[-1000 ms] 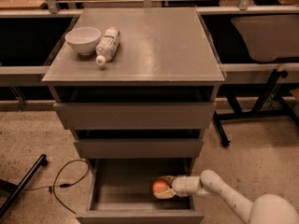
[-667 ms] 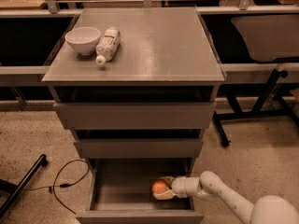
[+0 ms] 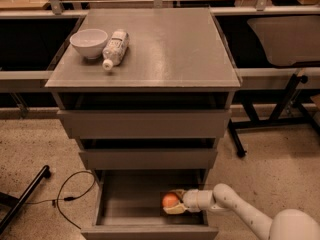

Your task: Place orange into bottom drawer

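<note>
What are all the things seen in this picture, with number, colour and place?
cabinet: one, grey, centre.
bottom drawer: one, grey, pulled open.
orange: one, orange, inside the bottom drawer, right side.
bowl: one, white, cabinet top, back left.
bottle: one, whitish, lying beside the bowl.
cable: one, black, floor left of the cabinet.
arm: one, white, reaching in from lower right.
gripper: one, pale, in the bottom drawer, opening around the orange.
</note>
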Controlling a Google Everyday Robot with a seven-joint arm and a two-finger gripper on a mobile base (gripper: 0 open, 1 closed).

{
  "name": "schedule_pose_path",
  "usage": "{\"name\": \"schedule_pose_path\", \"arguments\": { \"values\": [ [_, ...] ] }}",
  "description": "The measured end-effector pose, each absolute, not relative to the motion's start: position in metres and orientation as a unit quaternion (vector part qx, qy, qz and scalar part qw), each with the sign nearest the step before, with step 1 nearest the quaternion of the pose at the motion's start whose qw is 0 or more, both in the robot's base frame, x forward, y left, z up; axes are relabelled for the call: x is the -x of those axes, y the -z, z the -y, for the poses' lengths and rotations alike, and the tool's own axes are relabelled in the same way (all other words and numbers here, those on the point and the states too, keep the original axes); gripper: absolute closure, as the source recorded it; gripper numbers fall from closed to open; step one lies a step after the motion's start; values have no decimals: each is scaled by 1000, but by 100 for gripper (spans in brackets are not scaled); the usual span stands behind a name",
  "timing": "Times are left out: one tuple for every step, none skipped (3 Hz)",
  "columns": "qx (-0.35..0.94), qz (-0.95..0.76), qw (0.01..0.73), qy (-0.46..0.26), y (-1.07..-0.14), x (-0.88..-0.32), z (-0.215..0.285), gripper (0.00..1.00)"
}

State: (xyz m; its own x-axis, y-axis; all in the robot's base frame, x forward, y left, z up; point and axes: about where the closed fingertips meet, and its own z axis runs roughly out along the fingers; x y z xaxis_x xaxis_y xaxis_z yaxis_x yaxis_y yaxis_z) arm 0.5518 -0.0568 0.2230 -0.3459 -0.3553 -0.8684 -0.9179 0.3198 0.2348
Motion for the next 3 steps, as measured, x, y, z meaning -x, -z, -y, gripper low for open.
{"name": "schedule_pose_path", "arguments": {
  "values": [
    [439, -726, 367, -382, -223, -552, 57, 35],
    [440, -726, 368, -379, -224, -551, 56, 11],
    [440, -727, 369, -376, -224, -551, 56, 0]
  ]
}}
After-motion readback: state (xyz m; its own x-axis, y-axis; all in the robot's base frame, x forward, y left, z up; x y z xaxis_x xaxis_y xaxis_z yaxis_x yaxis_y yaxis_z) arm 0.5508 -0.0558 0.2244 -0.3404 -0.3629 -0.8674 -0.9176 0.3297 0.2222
